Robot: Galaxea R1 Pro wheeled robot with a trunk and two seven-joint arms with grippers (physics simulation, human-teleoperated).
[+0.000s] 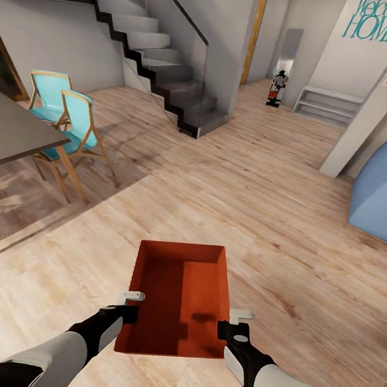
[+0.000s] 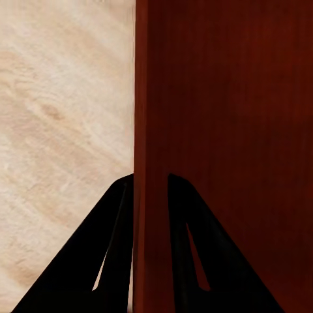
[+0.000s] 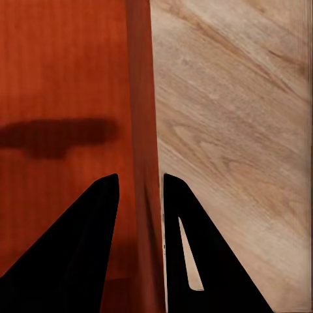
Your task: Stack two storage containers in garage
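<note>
Light wood planks run across the living room floor [image 1: 228, 210], and the robot stands on them with its load held out in front. Nearest the camera, one orange-red storage container [image 1: 179, 301] is carried low and level between the two arms, open side up and empty. The left gripper [image 1: 127, 314] is pinched onto the container's left wall, one finger inside and one outside, as the left wrist view confirms [image 2: 151, 215]; the right gripper [image 1: 229, 331] is clamped the same way on the right wall [image 3: 142, 215]. Holding opposite walls near the closer end probably keeps the bin from tipping as the base drives (a one-sided grip would let it swing).

To the left, a dark table [image 1: 12, 130] stands with two turquoise chairs [image 1: 69, 119] beside it. To the right, part of a blue sofa [image 1: 385, 188] shows. Farther off, a staircase [image 1: 166, 74] climbs to the left, and beyond it a hallway [image 1: 276, 76] leads away under a "Welcome HOME" sign [image 1: 380, 19]. I judge the task to be at an early stage, with this container in transit and the garage yet to be reached.
</note>
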